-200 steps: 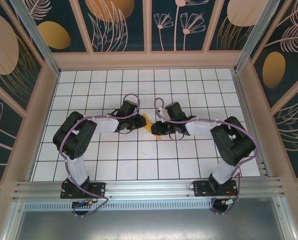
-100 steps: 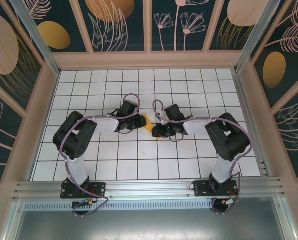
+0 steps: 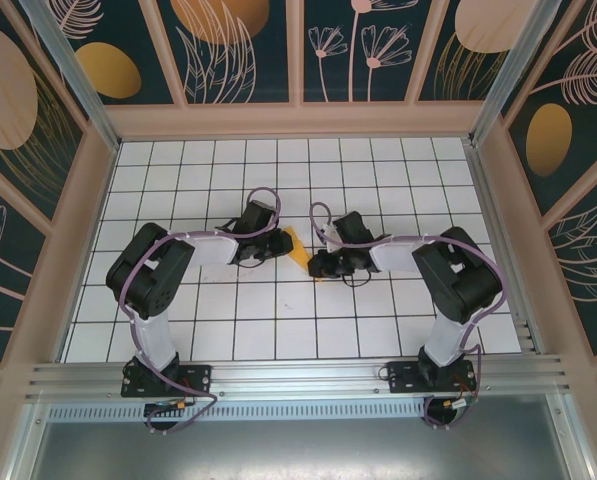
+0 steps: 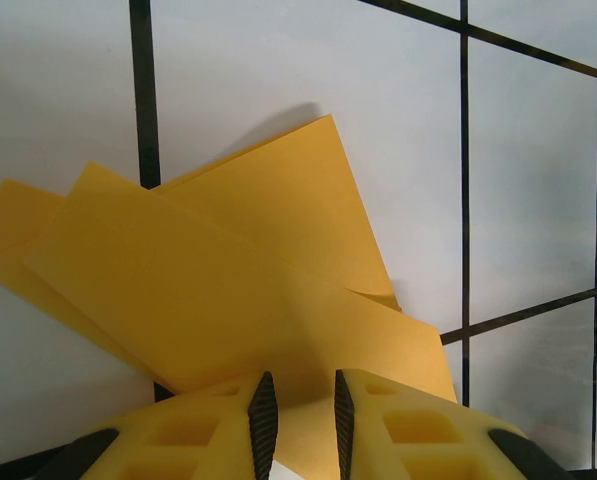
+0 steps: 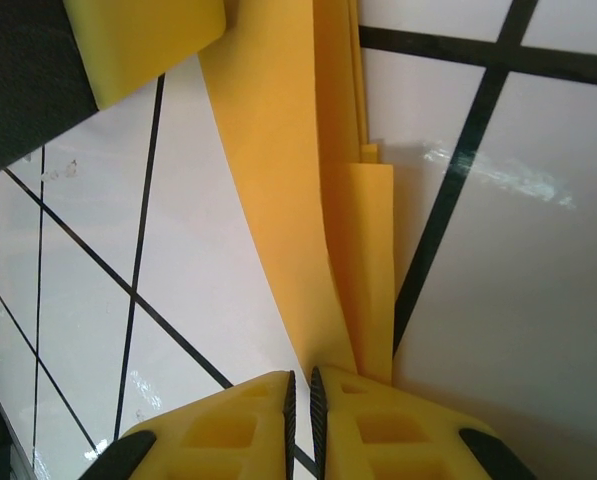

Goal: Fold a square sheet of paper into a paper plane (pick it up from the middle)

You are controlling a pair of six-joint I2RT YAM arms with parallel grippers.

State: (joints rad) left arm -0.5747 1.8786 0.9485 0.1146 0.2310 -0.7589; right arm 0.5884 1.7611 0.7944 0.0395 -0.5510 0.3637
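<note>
The orange-yellow sheet of paper [image 3: 296, 247], folded into several overlapping layers, lies mid-table between my two grippers. In the left wrist view the sheet [image 4: 228, 280] fans out in flaps beyond my left gripper [image 4: 303, 420]. Its jaws stand a little apart, with the tips down on the paper and orange showing through the gap. My left gripper [image 3: 277, 245] is at the sheet's left side. My right gripper [image 3: 317, 266] is at its right. There the gripper [image 5: 300, 410] is slightly open beside a long raised flap of paper [image 5: 278, 200] that runs off toward the left gripper's yellow finger [image 5: 148, 40].
The white gridded table [image 3: 278, 320] stretches all round the paper. Patterned walls with a wooden frame [image 3: 298, 122] close in the back and sides. An aluminium rail [image 3: 298, 375] with both arm bases runs along the near edge.
The right arm's elbow has drawn in to the left and its gripper has shifted slightly while staying on the paper. The left arm has not moved.
</note>
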